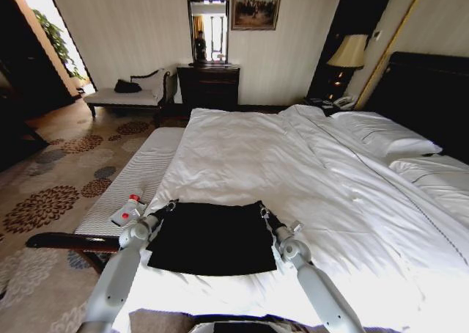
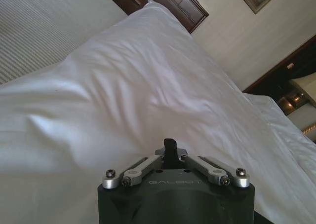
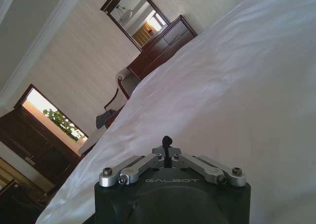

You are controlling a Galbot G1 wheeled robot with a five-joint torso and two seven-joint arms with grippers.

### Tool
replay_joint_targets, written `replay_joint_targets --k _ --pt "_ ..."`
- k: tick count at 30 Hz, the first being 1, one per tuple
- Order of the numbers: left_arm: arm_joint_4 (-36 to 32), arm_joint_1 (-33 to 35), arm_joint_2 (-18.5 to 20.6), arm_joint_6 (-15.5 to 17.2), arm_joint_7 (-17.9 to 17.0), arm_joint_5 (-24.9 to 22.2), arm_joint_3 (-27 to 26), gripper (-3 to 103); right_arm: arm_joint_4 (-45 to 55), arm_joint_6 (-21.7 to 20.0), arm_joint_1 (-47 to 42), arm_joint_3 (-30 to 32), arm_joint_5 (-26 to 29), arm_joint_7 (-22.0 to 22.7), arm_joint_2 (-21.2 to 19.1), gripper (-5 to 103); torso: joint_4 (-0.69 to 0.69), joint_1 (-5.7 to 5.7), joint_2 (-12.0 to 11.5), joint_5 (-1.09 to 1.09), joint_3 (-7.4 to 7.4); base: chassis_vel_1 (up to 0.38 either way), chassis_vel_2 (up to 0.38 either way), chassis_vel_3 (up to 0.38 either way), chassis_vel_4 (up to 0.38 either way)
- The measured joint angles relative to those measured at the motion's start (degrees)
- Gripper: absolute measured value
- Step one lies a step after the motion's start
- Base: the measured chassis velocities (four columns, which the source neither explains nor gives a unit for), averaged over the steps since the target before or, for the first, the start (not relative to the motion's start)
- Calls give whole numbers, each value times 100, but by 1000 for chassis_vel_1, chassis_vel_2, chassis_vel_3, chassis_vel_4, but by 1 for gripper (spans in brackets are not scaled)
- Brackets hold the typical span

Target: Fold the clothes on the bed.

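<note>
T-shirt (image 1: 212,238), folded, long axis crosswise on bed (image 1: 308,172)

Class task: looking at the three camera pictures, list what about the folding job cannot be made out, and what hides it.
- Black soft-fabric T-shirt: its lettering is hidden, head view.
- Left gripper and right gripper: the grip on the far corners is too small to make out.
- Big white-sheeted bed: its near edge is hidden by the arms.
</note>
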Motion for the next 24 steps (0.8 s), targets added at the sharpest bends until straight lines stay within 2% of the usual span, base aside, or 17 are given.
replay_joint_targets --k 1,3,9,14,15,21,24 --pt "-17 17 1 -4 2 -4 -14 3 27 1 6 0 9 23 -2 1 0 0 0 0 0 0 0 0 0" --pt "-59 41 1 -6 3 -19 -45 2 78 1 12 12 31 78 -12 1 1 0 0 -1 0 0 0 0 0" --pt "-437 134 8 -14 4 -277 -225 2 510 -12 75 128 223 452 -195 1 1 0 0 0 0 0 0 0 0" --pt "-958 172 132 -137 98 -720 -424 2 1138 -23 159 224 443 603 -584 1 -1 0 0 -1 0 0 0 0 0" --pt "-1142 177 176 -287 217 -1017 -504 2 1381 39 225 237 544 565 -718 1 0 0 0 0 0 0 0 0 0" --pt "-1393 323 106 -404 416 -1172 -648 2 1680 324 172 360 692 284 -689 1 2 1 0 -1 0 0 0 0 0" --pt "-1892 471 30 -433 490 -1485 -925 2 2060 578 -23 621 989 -123 -685 1 -1 0 0 -1 0 0 0 0 0"
